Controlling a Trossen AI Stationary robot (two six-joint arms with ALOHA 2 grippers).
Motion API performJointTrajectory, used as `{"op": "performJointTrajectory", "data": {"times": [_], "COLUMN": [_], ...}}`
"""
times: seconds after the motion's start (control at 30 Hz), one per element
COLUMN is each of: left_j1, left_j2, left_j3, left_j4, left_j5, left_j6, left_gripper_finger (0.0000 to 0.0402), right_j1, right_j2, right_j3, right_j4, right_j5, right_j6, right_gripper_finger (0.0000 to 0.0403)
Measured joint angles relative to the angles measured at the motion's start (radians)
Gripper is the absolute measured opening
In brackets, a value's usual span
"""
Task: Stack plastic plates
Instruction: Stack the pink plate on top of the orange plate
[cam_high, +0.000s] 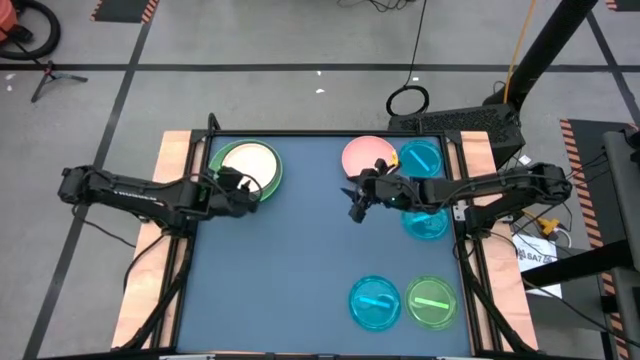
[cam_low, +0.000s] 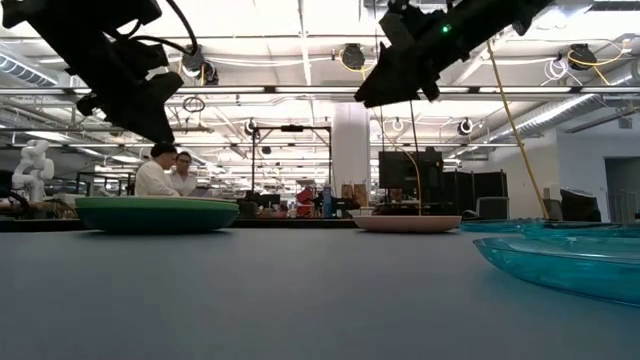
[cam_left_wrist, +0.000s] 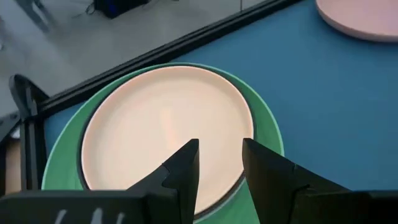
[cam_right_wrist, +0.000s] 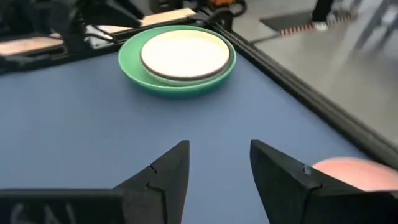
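Note:
A cream plate (cam_left_wrist: 161, 118) lies inside a larger green plate (cam_left_wrist: 267, 121) at the table's far left (cam_high: 245, 165), with a dark rim showing under the cream one. My left gripper (cam_left_wrist: 221, 155) hovers open above the stack's near-right edge (cam_high: 240, 190), well clear of it in the low view (cam_low: 160, 128). My right gripper (cam_right_wrist: 219, 155) is open in the air over bare table (cam_high: 357, 208), near a pink plate (cam_high: 365, 155). Two translucent blue plates (cam_high: 420, 157) (cam_high: 425, 222) lie by the right edge. Another blue plate (cam_high: 375, 303) and a lime plate (cam_high: 432, 303) lie near right.
The blue mat (cam_high: 280, 270) is bare across its middle and near left. A black frame rail (cam_left_wrist: 186, 43) runs along the table's far edge behind the stack. People stand in the room beyond the table (cam_low: 165, 170).

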Motion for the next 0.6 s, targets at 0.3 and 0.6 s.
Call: {"op": "performJointTrajectory", "data": {"times": [0.3, 0.6], "left_j1": [-0.017, -0.015], "left_j2": [-0.017, -0.017], "left_j3": [0.000, 0.000], "left_j4": [-0.001, -0.044], "left_j5": [-0.134, -0.300], "left_j6": [0.179, 0.216], "left_gripper_finger": [0.0129, 0.0129], "right_j1": [-0.094, -0.198], "right_j2": [0.067, 0.314], "right_j3": [0.058, 0.355], "right_j4": [-0.100, -0.499], "right_j5": [-0.058, -0.078], "right_j6": [0.188, 0.199], "right_gripper_finger": [0.0138, 0.0119]}}
